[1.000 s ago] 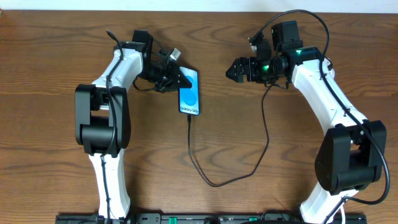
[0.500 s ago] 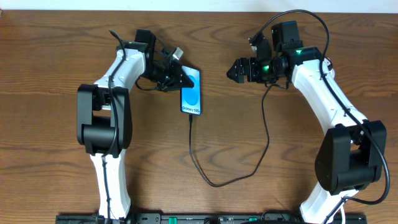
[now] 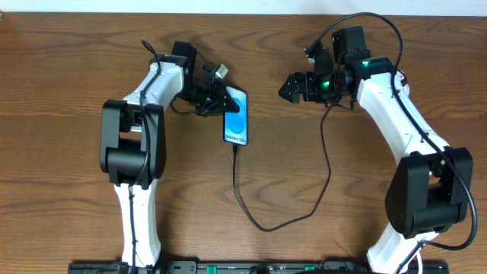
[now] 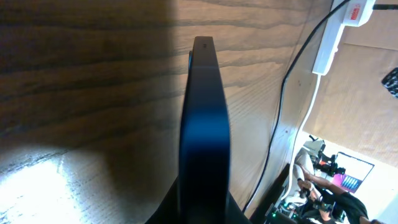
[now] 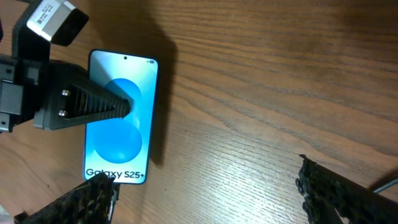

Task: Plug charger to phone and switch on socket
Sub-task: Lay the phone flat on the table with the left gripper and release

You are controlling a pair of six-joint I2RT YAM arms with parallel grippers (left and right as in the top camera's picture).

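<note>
My left gripper point(image 3: 221, 99) is clenched on the phone point(image 3: 236, 116), reaching in from the left at its far end. From the right wrist I see one of its fingers point(image 5: 93, 104) lying across the bright blue screen, tip near the middle, with a white label tag point(image 5: 53, 18) behind it. The other finger is hidden from that side. From my left wrist the phone shows edge-on, a dark slab running away from between my fingers. The phone is left of centre on the far part of the wooden table point(image 3: 61, 198), its long side running near to far and the "Galaxy S25+" text at its near end. I cannot tell whether it lies flat or is tipped up. The charger point(image 3: 262, 226) meets the phone's near short edge, runs toward me, loops to the right and climbs back to the far side under my right arm. I cannot tell whether its tip is fully seated. My right gripper point(image 3: 289, 85) is released, jaws spread wide with bare wood between them. It holds nothing and points left at the phone from just to the right, apart from it. The socket point(image 4: 333, 34) shows only in my left wrist view, a white strip with a red mark and a white cord, beyond the phone.
</note>
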